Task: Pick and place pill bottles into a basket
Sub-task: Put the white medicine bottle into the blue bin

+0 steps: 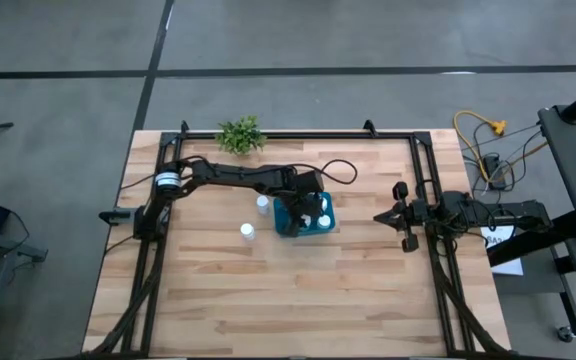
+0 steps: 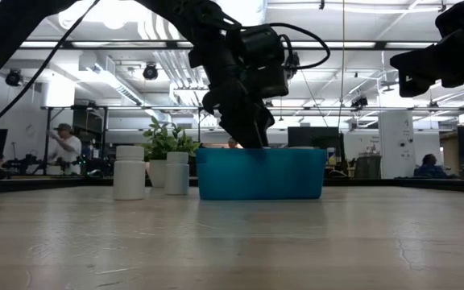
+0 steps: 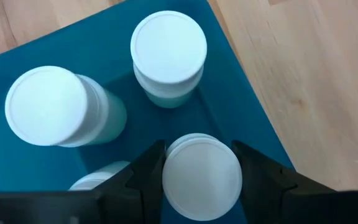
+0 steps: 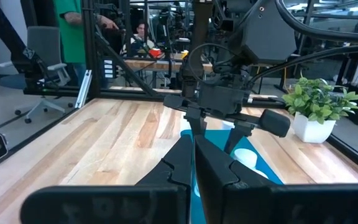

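Note:
The teal basket (image 1: 293, 228) stands mid-table and also shows in the low view (image 2: 260, 173). My left gripper (image 1: 308, 208) reaches down into it, shut on a white pill bottle (image 3: 202, 180). Two more bottles (image 3: 168, 56) (image 3: 48, 106) stand upright on the basket floor (image 3: 104, 56), and part of another (image 3: 98, 180) shows beside my finger. Two bottles (image 1: 262, 204) (image 1: 247, 231) stand on the table left of the basket. My right gripper (image 1: 380, 216) hovers shut and empty at the right. My left gripper pinches the bottle at its round cap (image 3: 166, 180), one finger (image 3: 145, 177) on each side. The fingers come from above, pointing down into the basket. The bottle stands upright inside the basket; whether its base rests on the floor, I cannot tell.
A small green plant in a white pot (image 1: 240, 134) stands at the far edge behind the basket. A black frame (image 1: 428, 180) runs around the table. Bare wood lies in front of the basket. People show in the room beyond (image 2: 63, 149).

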`<state>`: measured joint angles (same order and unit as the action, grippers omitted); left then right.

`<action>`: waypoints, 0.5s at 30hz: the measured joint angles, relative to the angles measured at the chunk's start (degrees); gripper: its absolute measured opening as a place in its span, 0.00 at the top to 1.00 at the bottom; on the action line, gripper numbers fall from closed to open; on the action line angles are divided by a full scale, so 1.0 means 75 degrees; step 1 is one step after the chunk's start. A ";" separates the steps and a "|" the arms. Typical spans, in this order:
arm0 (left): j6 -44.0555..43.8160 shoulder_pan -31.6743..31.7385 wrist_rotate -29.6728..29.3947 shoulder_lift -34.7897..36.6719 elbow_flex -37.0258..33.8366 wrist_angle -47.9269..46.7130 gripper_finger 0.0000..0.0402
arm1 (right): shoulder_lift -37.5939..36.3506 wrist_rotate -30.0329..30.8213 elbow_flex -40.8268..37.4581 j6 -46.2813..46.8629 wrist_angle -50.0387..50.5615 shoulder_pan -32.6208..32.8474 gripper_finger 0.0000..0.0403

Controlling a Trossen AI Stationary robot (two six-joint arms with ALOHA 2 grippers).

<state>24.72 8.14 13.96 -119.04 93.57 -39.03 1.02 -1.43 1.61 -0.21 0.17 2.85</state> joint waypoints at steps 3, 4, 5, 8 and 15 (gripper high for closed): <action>-0.0003 0.0000 0.0014 0.0000 0.0022 -0.0007 0.65 | 0.0000 0.0003 0.0000 -0.0026 0.0001 0.0000 0.98; -0.0003 0.0000 0.0017 0.0000 0.0024 -0.0007 0.65 | 0.0000 0.0003 0.0000 -0.0021 0.0000 0.0000 0.98; -0.0001 0.0000 0.0020 0.0000 0.0024 -0.0008 0.65 | 0.0000 0.0003 0.0000 0.0001 0.0003 0.0002 0.98; -0.0009 -0.0003 0.0069 0.0000 0.0021 -0.0008 0.64 | 0.0000 0.0006 0.0000 -0.0003 0.0003 0.0002 0.98; -0.0017 -0.0050 0.0080 -0.0052 0.0007 0.0006 0.46 | 0.0000 0.0006 0.0000 0.0003 0.0003 0.0000 0.98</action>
<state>24.59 7.77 14.56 -119.44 93.62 -38.98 1.02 -1.39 1.61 -0.18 0.19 2.85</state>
